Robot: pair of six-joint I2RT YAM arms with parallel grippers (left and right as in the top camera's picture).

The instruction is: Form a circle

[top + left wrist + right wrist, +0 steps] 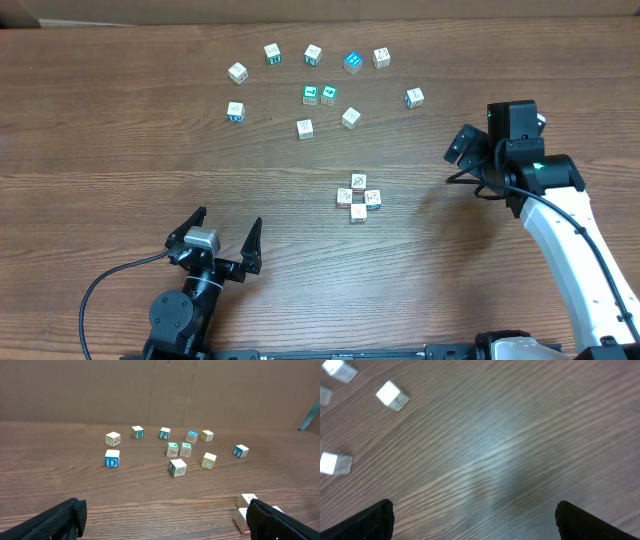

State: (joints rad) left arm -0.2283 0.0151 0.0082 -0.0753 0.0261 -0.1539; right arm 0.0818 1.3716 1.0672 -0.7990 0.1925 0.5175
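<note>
Near the middle of the wooden table (120, 170), a little right of centre, sits the circle (358, 197): four small whitish cubes pressed tight together, one at the far side, one at the near side and one on each flank, so the group reads as a diamond from overhead. It is about as wide as it is deep, so I can make out no long axis and no direction it points. The marks on the faces are too small to read.

Farther back, well apart from it, the loose cubes (305, 128) lie scattered in a rough arc, some with blue or green faces.

The left gripper (229, 217) hangs at the near edge, left of the ring, jaws spread wide and empty. The right gripper (475, 507) is off to the ring's right, jaws also spread, with only bare wood between its fingers.
</note>
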